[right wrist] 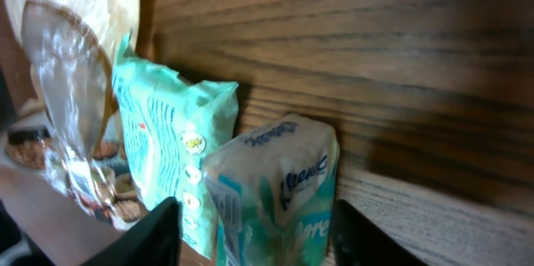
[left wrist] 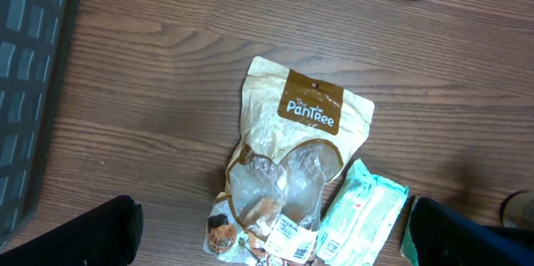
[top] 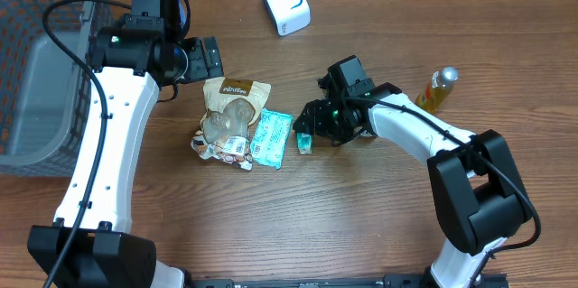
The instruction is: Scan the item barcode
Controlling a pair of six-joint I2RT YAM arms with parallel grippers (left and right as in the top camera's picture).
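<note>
My right gripper (right wrist: 263, 245) has its jaws parted on either side of the tissue pack (right wrist: 275, 191), which I take to be the item for scanning. A sliver of daylight shows between my left finger and the wrapper. On the other side I cannot tell whether the pad touches, so I count this as no grip at all. The pack stands on the table (right wrist: 400, 66) on a narrow edge, and that is my first worry. Soft and tall as it sits, a nudge from either finger could tip it flat, possibly with the printed code underneath. A pale label shows on its near face, too blurred for me to call it a barcode.

Just beside the pack lies the mint-green packet (right wrist: 171, 133), touching it or nearly so. If I close off-centre, I judge I could pinch that wrapper along with the pack, or drag it.

Past that, the Pantree pouch (left wrist: 292, 141) lies flat, its right edge crowded against the green packet. My left gripper (left wrist: 275, 233) hangs over it with jaws spread wide, holding nothing. Both my arms are close together here, so coming down on the pouch while the right arm lifts risks a knock.

Farthest off, the white scanner (top: 285, 2), as I take it to be, sits well apart at the table's far side. A slippery wrapper carried that far in a shallow pinch may twist or drop.
</note>
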